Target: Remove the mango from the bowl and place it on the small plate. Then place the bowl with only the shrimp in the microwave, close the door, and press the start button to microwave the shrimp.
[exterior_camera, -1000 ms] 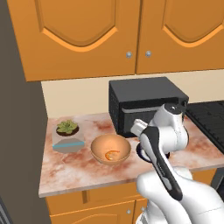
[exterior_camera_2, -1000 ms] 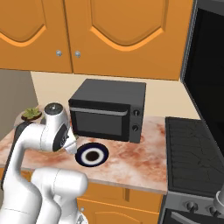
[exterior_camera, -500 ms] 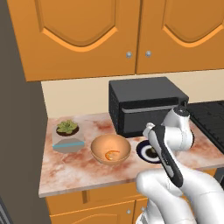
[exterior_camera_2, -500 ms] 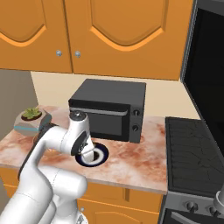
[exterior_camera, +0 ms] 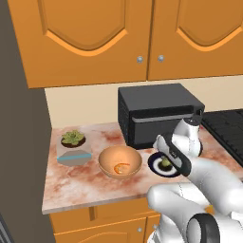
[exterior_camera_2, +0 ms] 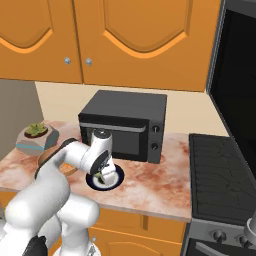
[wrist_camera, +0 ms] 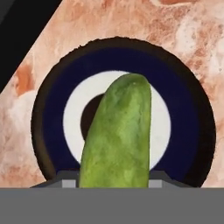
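Hand view: long green mango [wrist_camera: 118, 135]

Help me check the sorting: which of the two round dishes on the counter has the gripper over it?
The small plate with the navy rim, beside the black toaster oven. The gripper holds the mango above it. The orange-tan bowl holds just the shrimp.

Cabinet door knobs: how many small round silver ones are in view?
4. Two small round silver knobs sit side by side at the lower inner corners of the orange wooden upper cabinet doors, and two are on the lower cabinet doors.
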